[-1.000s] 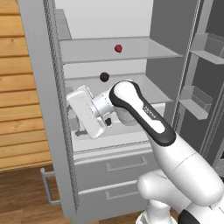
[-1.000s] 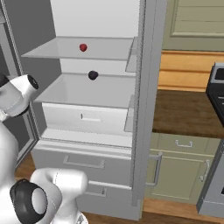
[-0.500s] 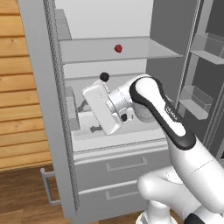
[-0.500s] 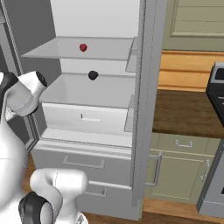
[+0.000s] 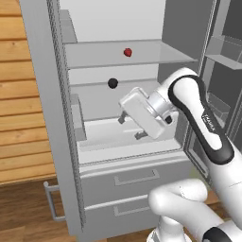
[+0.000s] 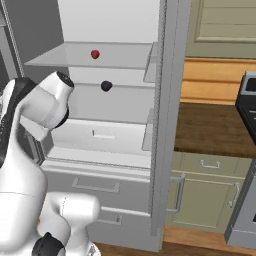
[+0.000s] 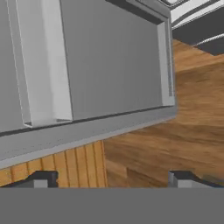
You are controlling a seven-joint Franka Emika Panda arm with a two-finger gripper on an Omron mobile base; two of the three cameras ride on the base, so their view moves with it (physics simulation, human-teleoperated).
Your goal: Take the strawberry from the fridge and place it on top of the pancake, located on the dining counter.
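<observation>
The fridge (image 5: 47, 118) stands open. The strawberry (image 5: 127, 52) (image 6: 95, 54), tiny and bright red, lies on its upper glass shelf. A dark round fruit (image 5: 112, 83) (image 6: 106, 86) rests one shelf lower. My gripper (image 5: 131, 127) hangs open and empty in front of the white inner drawer, below and slightly right of the strawberry, its fingers pointing down and left. In the hand view my gripper (image 7: 112, 179) faces the inner side of a fridge door and the wooden floor, with nothing between its fingers. The pancake and the dining counter are out of view.
Two grey drawers (image 5: 132, 177) sit under the open compartment. The right door's bins (image 5: 222, 52) stand close beside my arm. A wood-plank wall (image 5: 19, 118) is to the left. Green cabinets (image 6: 210, 195) under a dark worktop and a stove (image 6: 245, 150) lie to the right.
My hand has swung right across the fridge opening and turned, from near the left door edge to the front of the inner drawer. The fruits have not moved. The fingers stayed open.
</observation>
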